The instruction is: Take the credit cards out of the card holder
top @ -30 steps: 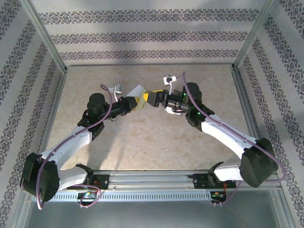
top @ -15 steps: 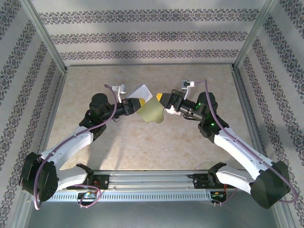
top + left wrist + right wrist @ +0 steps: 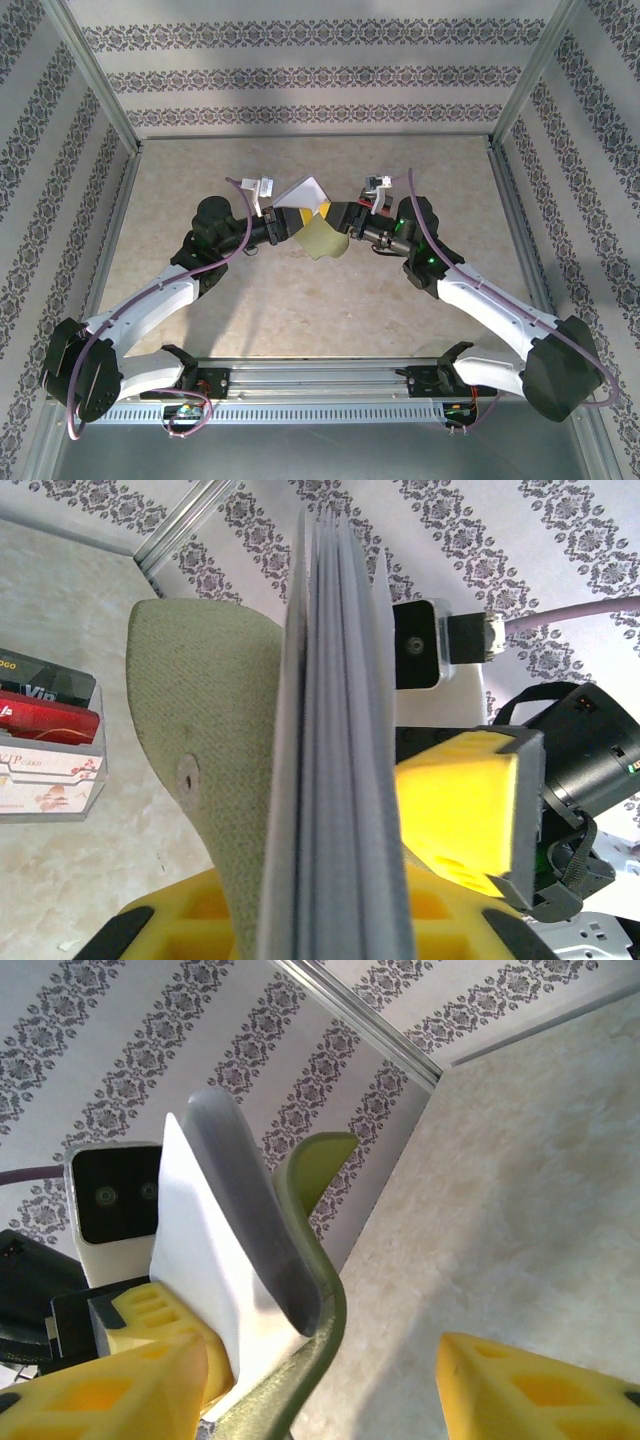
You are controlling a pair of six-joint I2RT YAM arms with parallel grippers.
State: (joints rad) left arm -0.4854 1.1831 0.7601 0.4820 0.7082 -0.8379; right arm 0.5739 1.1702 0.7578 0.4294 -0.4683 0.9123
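The olive-green card holder hangs spread open above the table's middle, its pale inner leaves fanned upward. My left gripper is shut on its near edge; in the left wrist view the grey-white leaves stand edge-on between my jaws beside the olive flap. Dark, red and white credit cards sit in a clear pocket at that view's left edge. My right gripper is open right beside the holder; its yellow fingers straddle the olive edge and are closing.
The beige marbled table is walled by patterned panels and metal posts. Both arms meet at the centre, so their wrists and purple cables crowd that spot. The right gripper's yellow finger looms close in the left wrist view.
The right gripper drew back right from the holder, then came back in beside it. The olive flap dropped open, and the left gripper lifted slightly.
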